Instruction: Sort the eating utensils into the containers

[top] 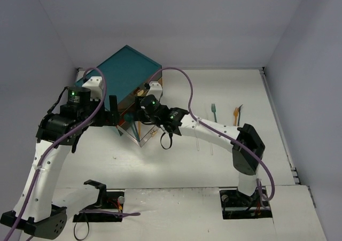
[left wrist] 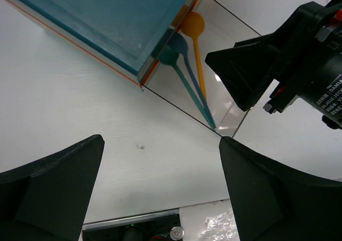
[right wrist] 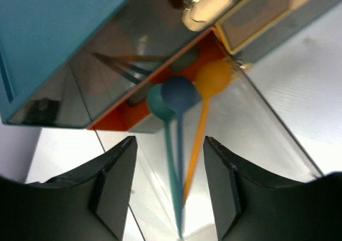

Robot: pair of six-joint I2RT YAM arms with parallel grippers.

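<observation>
Well, your left gripper (left wrist: 160,169) and right gripper (right wrist: 170,171) gape empty; three spoons (right wrist: 179,99) lie in the clear drawer (right wrist: 267,126). At its three o'clock waits a teal fork (top: 214,111) (light, slippery, I'd judge): pinch mid-handle.

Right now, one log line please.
left gripper open, empty | right gripper open over clear drawer | three spoons inside | teal utensil on table

White table (top: 117,161), teal chest (top: 125,72) back left, teal fork (top: 214,111) (orange utensil (top: 235,115) beside it) right
</observation>
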